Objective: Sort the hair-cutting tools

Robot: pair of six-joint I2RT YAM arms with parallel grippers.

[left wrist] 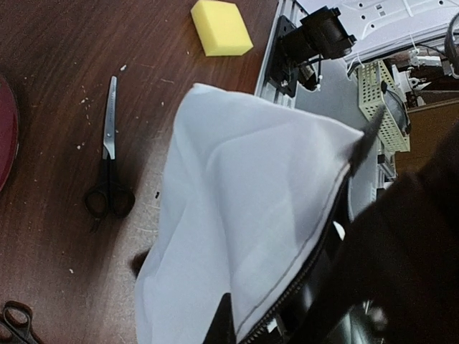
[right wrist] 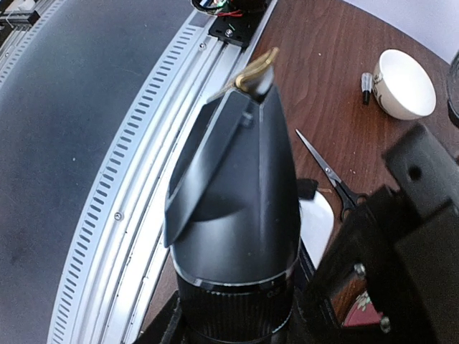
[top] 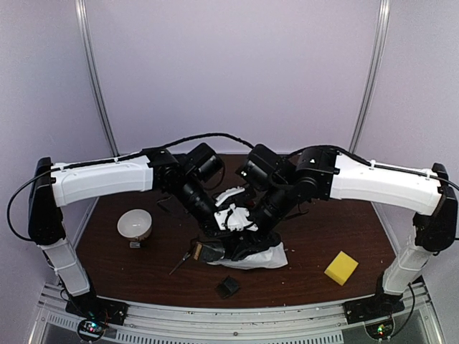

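The left gripper [top: 217, 228] is closed tight on the edge of a white pouch [left wrist: 244, 215], which is held up off the table [top: 315, 229] with its zip seam beside the finger. The right gripper [right wrist: 237, 319] is clamped, jaws about half apart, around the base of the clipper [right wrist: 237, 193]. The clipper's body is pointed away from the wrist and its gold blade is at the far tip, over the table top. The two grippers are brought close together above the middle of the table.

A pair of scissors [left wrist: 109, 165] is laid flat on the table below the left gripper and apart from it, on the pouch's outer side. The handles of a second pair [left wrist: 14, 319] are seen at the lower corner of that view. In the right wrist view a pair [right wrist: 333, 175] is laid just beside the right gripper, between it and the bowl [right wrist: 405, 84]; which pair this is cannot be told. The block [top: 228, 287] is set on the table nearer the arm bases than both grippers, touching neither. A sponge [left wrist: 221, 27] is placed well beyond the pouch, and a red plate [left wrist: 6, 136] is cut off by the frame edge.
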